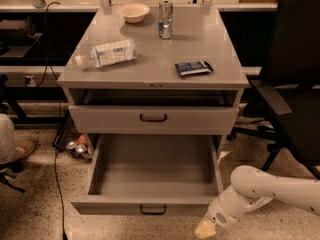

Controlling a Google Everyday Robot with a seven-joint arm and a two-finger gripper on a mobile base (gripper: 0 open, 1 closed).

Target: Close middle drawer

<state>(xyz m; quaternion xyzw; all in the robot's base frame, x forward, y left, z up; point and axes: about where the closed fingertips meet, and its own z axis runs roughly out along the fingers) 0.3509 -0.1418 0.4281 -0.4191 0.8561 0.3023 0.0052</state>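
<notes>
The middle drawer (111,207) stands pulled far out of the grey cabinet (160,81), its deep box open to the camera; its grey floor and side walls show bare; the flat front panel faces the bottom of the view, with the small dark bar handle (152,210) at its centre. Above it the top drawer (195,119) is out only a little, leaving a dark gap under the cabinet top; what lies inside cannot be seen.

On the cabinet top a pale bowl (133,12) sits at the back, left of centre; its contents cannot be made out; a metal can (165,19) stands upright just right of the bowl; a plastic bottle (107,53) lies on its side toward the left edge; a dark flat packet (193,68) lies toward the right front. A black chair (295,84) stands to the right of the cabinet.

The gripper (205,229) hangs low at the bottom of the view, at the end of the white arm (270,186) that reaches in from the right; it is just beside the front right corner of the middle drawer, slightly below and outside the front panel, to the right of the handle; whether it touches the panel cannot be told; it is clenched; nothing is seen held in it.
</notes>
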